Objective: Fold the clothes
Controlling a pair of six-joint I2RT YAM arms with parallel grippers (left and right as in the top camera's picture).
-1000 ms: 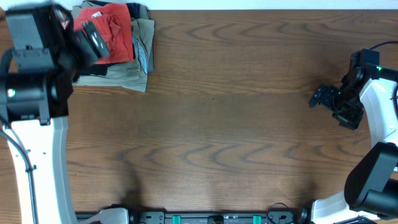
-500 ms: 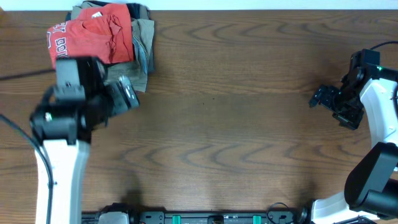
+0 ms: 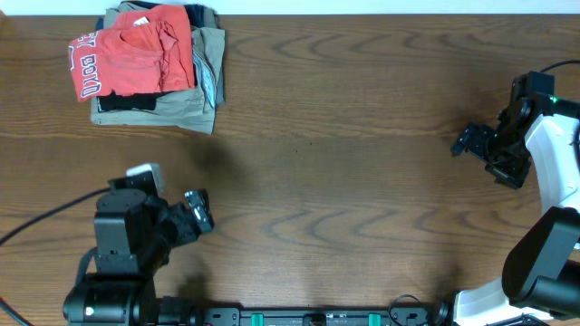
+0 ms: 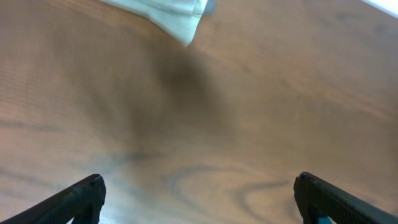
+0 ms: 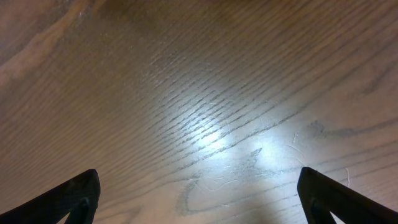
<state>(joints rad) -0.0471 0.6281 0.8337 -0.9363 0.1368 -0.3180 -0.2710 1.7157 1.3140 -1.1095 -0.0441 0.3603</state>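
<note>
The red T-shirt (image 3: pixel 134 59) lies on top of a small pile at the far left corner of the table (image 3: pixel 344 181). It is bunched up, not flat. Some white letters show on its left part, but they are turned sideways and partly tucked away, so I cannot read them all. A black garment (image 3: pixel 127 104) peeks out just under the T-shirt as a thin strip; the rest of it is covered. Khaki trousers (image 3: pixel 186 116) sit at the bottom of the pile, and only their edges stick out past the T-shirt.

The left gripper (image 3: pixel 198 213) is well away from the T-shirt, toward the near side of the table. Its fingers are spread apart and nothing is between them. In the left wrist view (image 4: pixel 199 196) only the two dark fingertips show, down in the bottom corners. That picture is blurry. A pale corner of the trousers (image 4: pixel 177 12) pokes in at the top, cut off by the edge, and no red shows there.

The right gripper (image 3: pixel 467 141) is very far from the T-shirt, over at the other side of the table. From above it is small and dark and hard to make out. The right wrist view (image 5: pixel 199 196) shows its two fingertips wide apart over bare wood, holding nothing.
</note>
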